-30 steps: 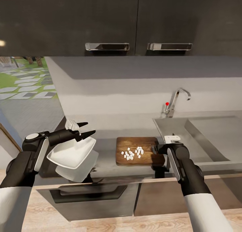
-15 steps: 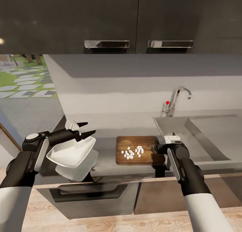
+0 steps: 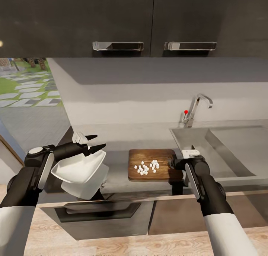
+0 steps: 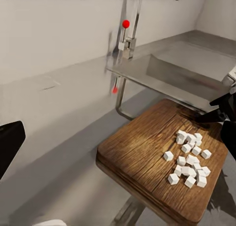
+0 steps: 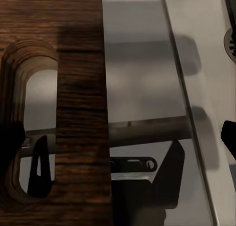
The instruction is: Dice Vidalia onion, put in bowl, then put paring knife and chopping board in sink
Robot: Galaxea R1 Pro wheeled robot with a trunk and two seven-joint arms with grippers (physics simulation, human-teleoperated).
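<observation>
Spanning the wall, the countertop (image 3: 119, 176) carries the board (image 3: 150, 165) (left fingers (image 3: 95, 142) open and empty; right unclear).

I see the chopping board (image 5: 78, 88) filling the left of the frame, its oblong slot hole at far left. Glossy grey countertop (image 5: 142, 78) lies right of it, the sink (image 5: 206, 63) rim beyond, dark drain upper right.

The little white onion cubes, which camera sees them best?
The left wrist view: the onion cubes sit close and separate on the chopping board. The head view shows them small and far. The right wrist view looks at the board's handle slot.
</observation>
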